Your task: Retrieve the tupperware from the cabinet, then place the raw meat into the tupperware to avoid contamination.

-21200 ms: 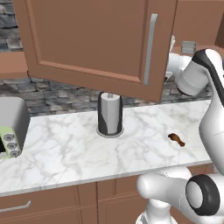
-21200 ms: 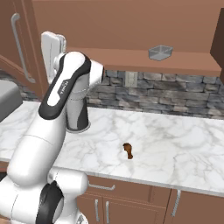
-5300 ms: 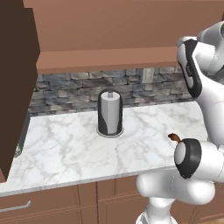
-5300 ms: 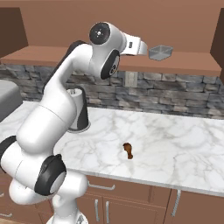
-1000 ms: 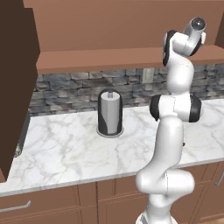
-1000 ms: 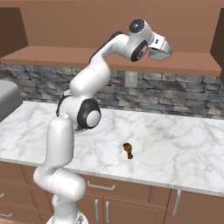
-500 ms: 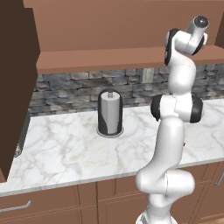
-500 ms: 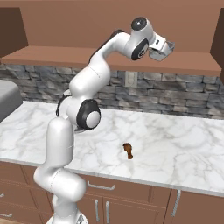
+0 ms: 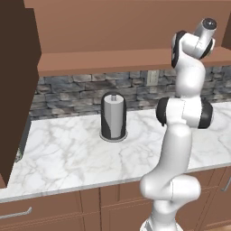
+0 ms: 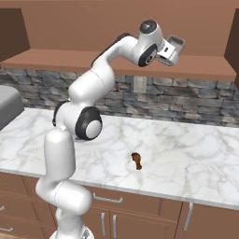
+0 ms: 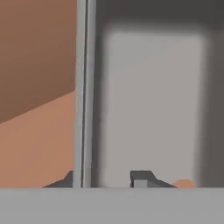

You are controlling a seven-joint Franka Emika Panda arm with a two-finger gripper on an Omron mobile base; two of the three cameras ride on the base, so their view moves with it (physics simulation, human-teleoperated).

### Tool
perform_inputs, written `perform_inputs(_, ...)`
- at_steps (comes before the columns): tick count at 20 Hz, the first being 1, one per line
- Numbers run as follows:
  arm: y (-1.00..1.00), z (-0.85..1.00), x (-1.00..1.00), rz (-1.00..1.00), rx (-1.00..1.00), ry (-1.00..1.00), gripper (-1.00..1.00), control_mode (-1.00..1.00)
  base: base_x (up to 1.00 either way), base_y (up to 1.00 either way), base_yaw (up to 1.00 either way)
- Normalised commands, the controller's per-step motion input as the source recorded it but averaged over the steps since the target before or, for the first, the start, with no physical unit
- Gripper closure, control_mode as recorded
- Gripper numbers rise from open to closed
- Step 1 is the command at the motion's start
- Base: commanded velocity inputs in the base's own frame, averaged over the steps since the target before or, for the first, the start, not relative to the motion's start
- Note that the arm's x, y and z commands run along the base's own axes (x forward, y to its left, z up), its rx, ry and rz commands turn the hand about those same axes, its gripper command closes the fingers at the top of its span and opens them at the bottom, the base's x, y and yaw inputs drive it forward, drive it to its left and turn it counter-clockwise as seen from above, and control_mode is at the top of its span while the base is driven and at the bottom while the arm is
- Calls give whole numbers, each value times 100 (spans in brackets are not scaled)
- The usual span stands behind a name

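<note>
The tupperware, a small grey translucent box, is tilted and lifted off the open cabinet's bottom shelf. My arm reaches up to it, and my gripper is at its near edge. In the hand view the tupperware is very close. Its near wall runs as a vertical grey strip between my gripper's two tips. One fingertip is inside the box, with a gap between it and the wall. The other fingertip is outside the wall. The raw meat, a small reddish-brown chunk, lies on the marble counter.
The cabinet door hangs open at the far left. A paper towel roll stands on the counter by the stone backsplash. A grey toaster sits at the counter's left end. Lower drawers and doors run below the counter.
My jaws have narrowed around the tupperware's near wall. The hand has moved slightly to the right, and the box has moved with it. The raw meat has not moved.
</note>
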Motion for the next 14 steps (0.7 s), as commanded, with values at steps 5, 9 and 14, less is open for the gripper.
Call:
perform_inputs(5,-17,-30,0,-2,4,-4,100,-100,0,0,0)
perform_inputs(9,-9,8,-1,-2,2,-9,100,-100,0,0,0)
perform_inputs(14,11,11,-26,0,1,-11,100,-100,0,0,0)
